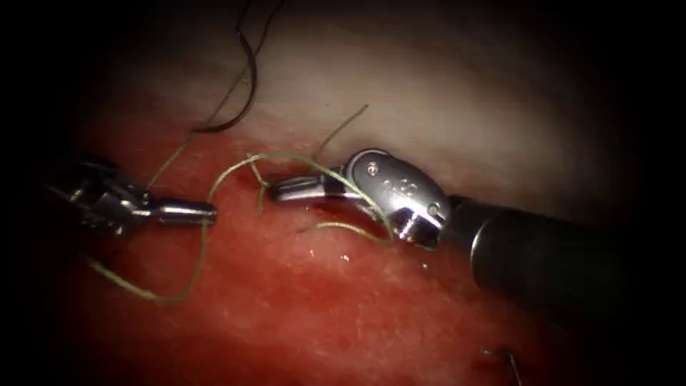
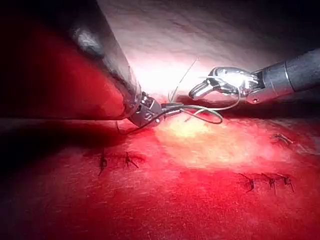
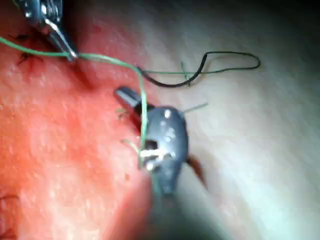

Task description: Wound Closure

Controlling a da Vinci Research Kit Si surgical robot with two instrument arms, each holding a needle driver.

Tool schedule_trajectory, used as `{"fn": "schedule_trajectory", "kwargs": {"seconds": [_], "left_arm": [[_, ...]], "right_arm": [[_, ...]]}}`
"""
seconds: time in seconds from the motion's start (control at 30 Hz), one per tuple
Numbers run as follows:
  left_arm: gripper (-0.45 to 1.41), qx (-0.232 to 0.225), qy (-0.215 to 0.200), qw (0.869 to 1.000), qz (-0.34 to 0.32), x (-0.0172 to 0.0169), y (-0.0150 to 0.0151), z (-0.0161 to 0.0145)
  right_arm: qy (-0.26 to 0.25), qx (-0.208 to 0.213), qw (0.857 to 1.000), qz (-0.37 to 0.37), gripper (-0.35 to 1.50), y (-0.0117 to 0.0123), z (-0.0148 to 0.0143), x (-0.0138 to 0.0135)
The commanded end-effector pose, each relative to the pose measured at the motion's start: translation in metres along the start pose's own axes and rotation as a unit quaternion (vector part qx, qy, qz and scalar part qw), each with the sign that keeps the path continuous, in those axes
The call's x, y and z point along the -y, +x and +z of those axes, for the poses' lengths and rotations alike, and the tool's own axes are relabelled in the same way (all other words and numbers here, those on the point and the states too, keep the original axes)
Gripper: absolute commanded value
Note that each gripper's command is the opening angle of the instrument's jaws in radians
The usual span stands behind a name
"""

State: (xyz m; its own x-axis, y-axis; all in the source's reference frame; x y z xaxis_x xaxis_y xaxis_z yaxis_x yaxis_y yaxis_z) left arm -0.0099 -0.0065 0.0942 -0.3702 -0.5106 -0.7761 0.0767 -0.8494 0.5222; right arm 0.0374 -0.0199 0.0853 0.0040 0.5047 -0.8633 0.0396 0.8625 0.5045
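Left pincer [image 1: 204, 211] is clenched on the green thread [image 1: 200, 257], with its tip on the red tissue [image 1: 321, 314] left of the cut [image 1: 261, 187]. Right pincer [image 1: 280, 190] lies closed with its tip at the cut, holding nothing that can be made out; thread is draped in a loop over its wrist. A dark curved needle [image 1: 246, 86] lies free on the pale tissue near the far edge.

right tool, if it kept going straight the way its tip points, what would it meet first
Probably the green thread looped just ahead of the right tool, then the left tool holding that thread. Depth is unclear, so it might pass over the loop.
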Motion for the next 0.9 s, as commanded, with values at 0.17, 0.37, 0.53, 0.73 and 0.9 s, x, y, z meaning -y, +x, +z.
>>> {"fn": "schedule_trajectory", "kwargs": {"seconds": [0.17,0.37,0.53,0.73,0.9], "left_arm": [[-0.45,0.012,-0.004,1.0,-0.015,-0.0028,-0.0021,0.0028],[-0.45,0.007,-0.004,1.0,-0.018,-0.0028,-0.0018,0.0035],[-0.45,-0.001,-0.003,1.0,-0.02,-0.0028,-0.0006,0.0044],[-0.45,-0.006,-0.009,1.0,-0.02,-0.003,0.0016,0.0046],[-0.45,-0.013,-0.013,1.0,-0.021,-0.003,0.004,0.0041]], "right_arm": [[-0.013,-0.019,1.0,0.0,-0.35,-0.0004,0.0016,-0.0005],[-0.029,-0.025,0.999,0.016,-0.35,-0.0003,0.0023,-0.0003],[-0.068,-0.05,0.996,0.015,0.73,-0.0003,0.0031,-0.0007],[-0.11,-0.048,0.993,0.016,1.18,-0.0005,0.0037,-0.0015],[-0.131,-0.037,0.991,0.011,1.18,-0.0006,0.0037,-0.0021]]}}
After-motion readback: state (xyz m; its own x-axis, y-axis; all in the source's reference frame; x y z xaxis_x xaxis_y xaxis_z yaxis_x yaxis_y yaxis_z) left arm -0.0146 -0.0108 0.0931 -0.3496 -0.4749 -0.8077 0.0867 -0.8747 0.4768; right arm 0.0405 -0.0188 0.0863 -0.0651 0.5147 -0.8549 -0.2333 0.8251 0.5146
